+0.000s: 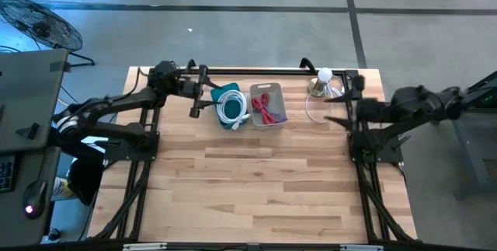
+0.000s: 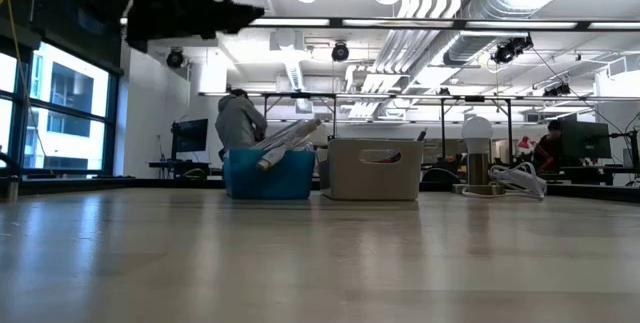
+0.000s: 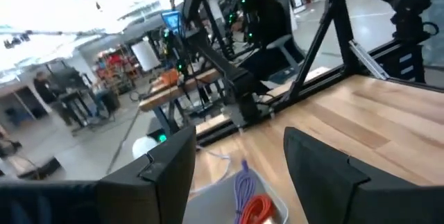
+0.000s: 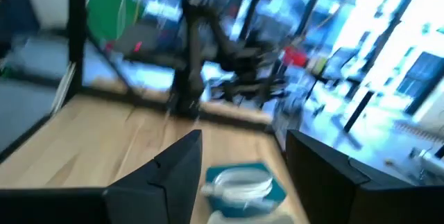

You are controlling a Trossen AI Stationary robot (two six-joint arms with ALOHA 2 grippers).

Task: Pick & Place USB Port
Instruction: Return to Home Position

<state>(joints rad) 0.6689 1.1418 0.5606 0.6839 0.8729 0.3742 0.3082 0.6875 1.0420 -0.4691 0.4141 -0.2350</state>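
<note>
- The white HDMI cable (image 1: 231,108) is seen coiled in the blue bin (image 2: 270,185), at the table's far edge.
- The red cable (image 1: 268,112) and the purple cable (image 3: 243,181) are found bundled together in the gray bin (image 2: 375,175), which is set just beside the blue one.
- No long axis is offered by any of the cables: all are looped, so no line is given for a grip.
- The left gripper (image 3: 239,135) is held raised just beside the blue bin, on the side away from the gray bin. Its jaws are spread and nothing is pinched.
- The right gripper (image 4: 244,141) is kept well apart from the gray bin, beyond a small white-globed lamp (image 1: 324,82). Its jaws are likewise spread and empty.
- Both bins lie ahead of the jaws, and the left arm is clearly the nearer.
- The sorting is judged done. A retreat is called for, with the blue bin's rim to be cleared by the left arm.
- A loose white lead (image 2: 515,178) is noted by the lamp. Whether it belongs to the task cannot be told.
</note>
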